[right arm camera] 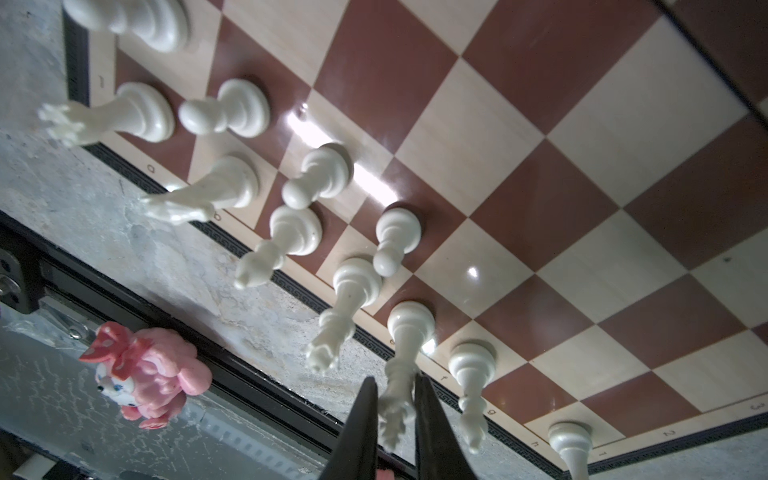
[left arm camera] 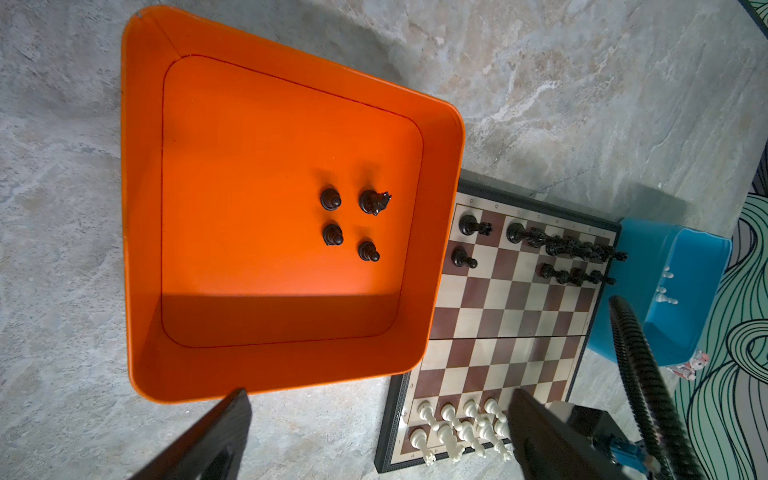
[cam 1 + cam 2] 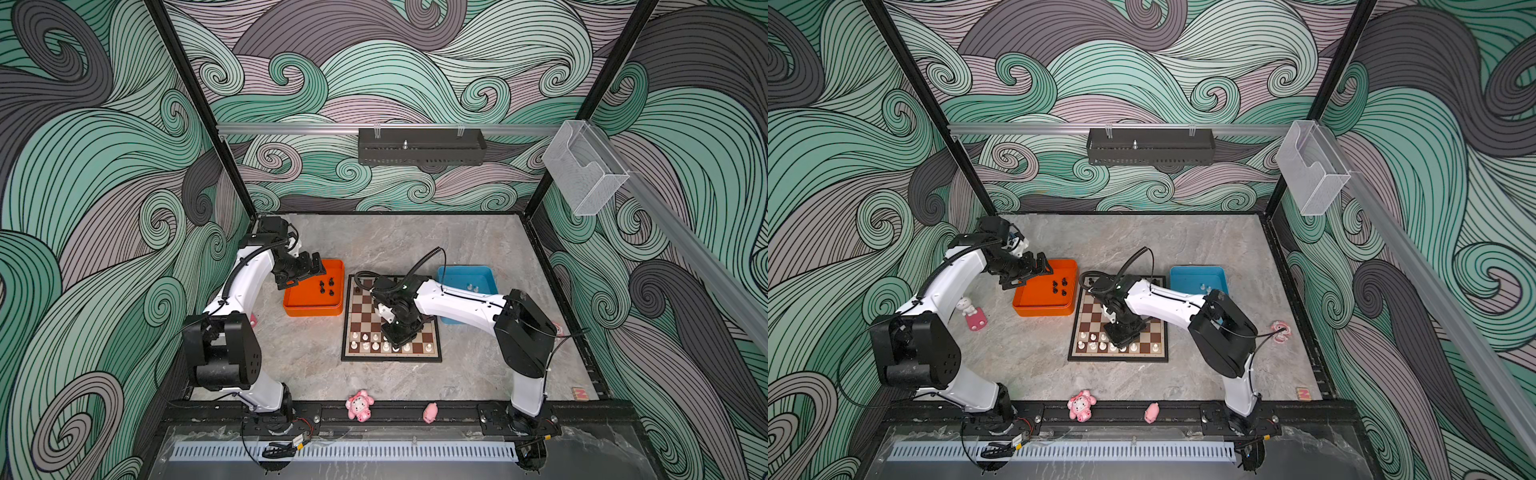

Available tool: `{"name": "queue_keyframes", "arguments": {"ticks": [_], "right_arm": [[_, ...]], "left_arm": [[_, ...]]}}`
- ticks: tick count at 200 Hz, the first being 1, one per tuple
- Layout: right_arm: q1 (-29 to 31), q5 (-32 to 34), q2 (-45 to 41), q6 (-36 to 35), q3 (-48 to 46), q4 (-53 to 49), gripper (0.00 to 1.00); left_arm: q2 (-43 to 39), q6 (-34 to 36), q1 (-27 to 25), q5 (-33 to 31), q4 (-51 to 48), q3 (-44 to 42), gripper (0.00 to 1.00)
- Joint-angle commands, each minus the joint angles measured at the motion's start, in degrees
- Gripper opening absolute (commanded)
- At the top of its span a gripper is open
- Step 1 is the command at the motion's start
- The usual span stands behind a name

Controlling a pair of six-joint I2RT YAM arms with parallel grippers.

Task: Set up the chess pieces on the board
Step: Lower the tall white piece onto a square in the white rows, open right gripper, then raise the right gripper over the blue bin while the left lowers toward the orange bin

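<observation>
The board (image 3: 359, 309) (image 3: 1090, 309) lies mid-table, brown and cream. White chess pieces (image 3: 365, 340) (image 1: 232, 108) fill much of its two near rows, and black ones (image 2: 561, 249) stand along the far rows. My right gripper (image 3: 397, 345) (image 3: 1121, 345) (image 1: 395, 380) hangs over the near row, its fingers opening around the top of a tall white piece (image 1: 409, 328) whose base rests on its square. Over the far left corner of the orange tray (image 3: 307, 305) (image 2: 291, 374), my left gripper (image 3: 307, 276) (image 3: 1032, 274) (image 2: 380, 395) is wide open and empty. Several black pieces (image 3: 326, 286) (image 2: 353, 224) stand in that tray.
A blue tray (image 3: 465, 276) (image 2: 681, 266) right of the board holds a few white pieces (image 3: 472, 287) (image 2: 665, 291). Pink figurines sit on the front rail (image 3: 359, 405) (image 3: 430, 412), beside the left arm (image 3: 973, 316) and at the right (image 3: 1279, 330).
</observation>
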Motion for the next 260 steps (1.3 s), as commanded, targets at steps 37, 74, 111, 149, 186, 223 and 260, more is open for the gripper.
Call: {"name": "queue_keyframes", "arguments": {"ticks": [37,74,111,149,186,223,260], "right_arm": [[0.01,1.99,-0.62,0.23,-0.22,-0.09,0.3],[0.04,2.96,-2.1,0.17,0.16,-0.49,0.4],[-0.09,5.37,-4.44,-0.47,2.24,-2.51,0.49],[-2.09,6.16,-8.34,-1.04,5.4,-2.59,0.63],[-8.79,5.5,-11.85,-2.73,8.68,-2.01,0.92],[-19.33,3.72,-16.94,-1.83,5.82,2.01,0.99],[-25.65,2.03,-19.53,-4.61,3.09,3.04,0.99]], "left_arm": [[0.93,-0.33,0.38,1.32,0.1,0.72,0.99],[1.08,-0.32,0.38,1.5,0.0,0.88,0.99],[1.01,-0.34,0.38,1.5,-0.23,1.09,0.99],[1.16,-0.54,0.38,0.93,-0.41,1.54,0.99],[1.1,-2.47,-0.04,-1.92,-0.81,1.79,0.98],[3.79,-3.71,-1.27,-5.42,-0.27,2.01,0.98],[10.28,-3.28,-2.3,-7.84,0.53,5.62,0.93]]}}
